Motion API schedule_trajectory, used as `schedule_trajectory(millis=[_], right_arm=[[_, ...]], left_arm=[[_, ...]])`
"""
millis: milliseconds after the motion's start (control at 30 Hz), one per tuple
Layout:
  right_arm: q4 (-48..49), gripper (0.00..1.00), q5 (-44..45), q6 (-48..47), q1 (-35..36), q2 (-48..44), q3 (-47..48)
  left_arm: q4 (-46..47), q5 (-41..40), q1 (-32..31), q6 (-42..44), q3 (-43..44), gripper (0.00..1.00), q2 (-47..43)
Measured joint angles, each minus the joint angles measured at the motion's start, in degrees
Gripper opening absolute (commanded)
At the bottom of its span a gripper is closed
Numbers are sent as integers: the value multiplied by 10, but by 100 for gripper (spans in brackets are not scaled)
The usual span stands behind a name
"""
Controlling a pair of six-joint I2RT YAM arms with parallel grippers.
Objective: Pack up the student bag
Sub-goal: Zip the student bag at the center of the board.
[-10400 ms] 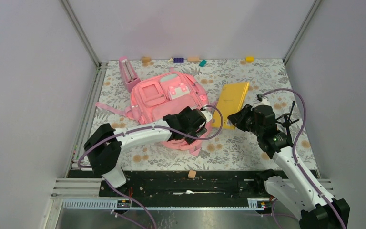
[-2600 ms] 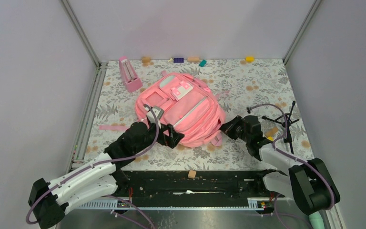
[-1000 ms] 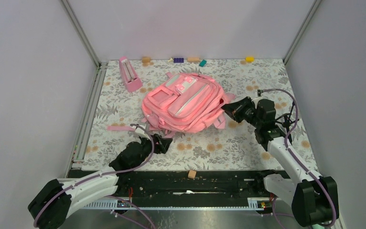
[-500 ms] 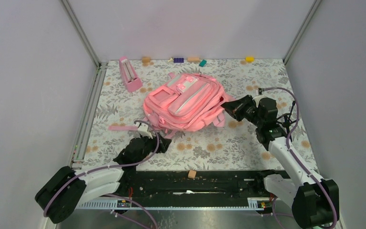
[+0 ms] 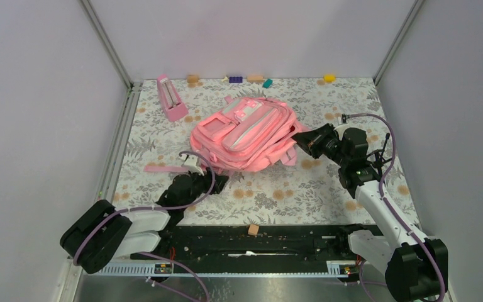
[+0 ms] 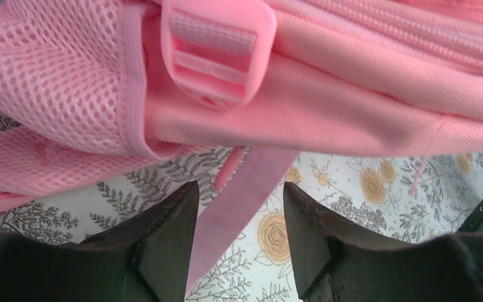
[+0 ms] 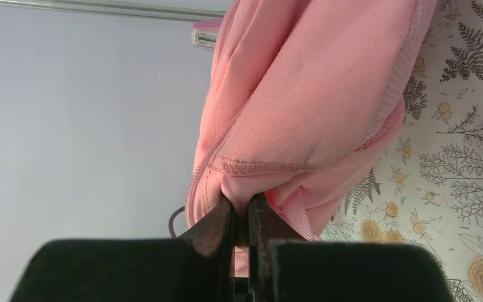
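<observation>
The left claw (image 6: 239, 189) has neared the student bag (image 5: 245, 129), parted astride a strap (image 6: 224, 233); the right claw (image 7: 242, 207) pinches its fabric.

Your left gripper (image 6: 239, 187) sat at 6 o'clock with its two dark fingers (image 6: 163, 245) apart. A pink strap (image 6: 229, 223) ran down between them. The student bag (image 6: 352, 94) filled the top, with a buckle (image 6: 217, 53) at 12 o'clock and mesh (image 6: 56, 82) at 10 o'clock.

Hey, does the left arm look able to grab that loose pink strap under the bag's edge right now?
Probably yes. The left pincer stands open with the strap running straight between its jaws, just short of the student bag. Nothing seems to block it, so closing should catch the strap.
</observation>
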Motion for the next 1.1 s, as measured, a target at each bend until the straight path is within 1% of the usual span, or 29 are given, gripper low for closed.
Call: schedule_trajectory(millis=[300, 367, 433, 467, 567, 700, 733, 967, 1100], right_arm=[[0, 0, -1, 2, 0, 0, 0], [0, 0, -1, 2, 0, 0, 0], [0, 0, -1, 2, 0, 0, 0], [0, 0, -1, 2, 0, 0, 0], [0, 0, -3, 2, 0, 0, 0], [0, 0, -4, 4, 0, 0, 0], [0, 0, -4, 4, 0, 0, 0], [0, 0, -4, 4, -1, 0, 0], [-2, 0, -3, -8, -1, 0, 0]], left_arm=[[25, 20, 36, 2, 13, 47, 31], [29, 30, 39, 5, 17, 43, 36], [30, 42, 40, 9, 26, 41, 46], [31, 48, 41, 13, 31, 38, 51], [38, 64, 41, 17, 43, 24, 70], [50, 76, 41, 18, 44, 2, 86], [52, 78, 42, 19, 44, 0, 88], [52, 83, 42, 21, 44, 0, 84], [31, 93, 42, 26, 47, 0, 68]])
